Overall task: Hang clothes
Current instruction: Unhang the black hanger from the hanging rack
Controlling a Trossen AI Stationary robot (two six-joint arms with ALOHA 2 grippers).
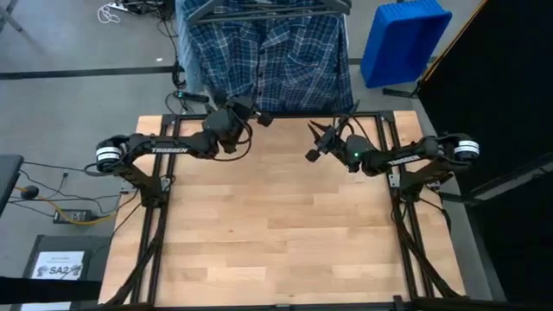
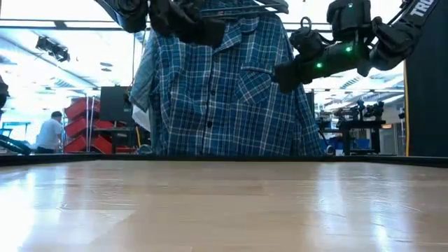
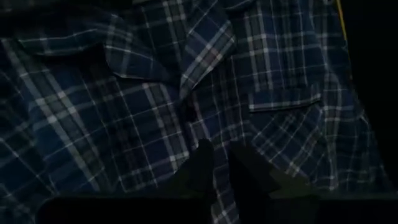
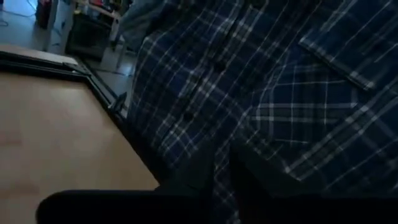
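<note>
Beyond table (image 1: 276, 225), plaid shirt (image 1: 270, 56) hangs upright, front facing arms.

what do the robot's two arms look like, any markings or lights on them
Both are dark, jointed arms. The left arm carries white TROSSEN lettering and a silver-white band at its base. The right arm has similar lettering and band, loose black cables, and a green light near its wrist.

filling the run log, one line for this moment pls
dark blue plaid shirt: hanging past table's far edge | left gripper: raised near shirt | right gripper: raised near shirt
</note>
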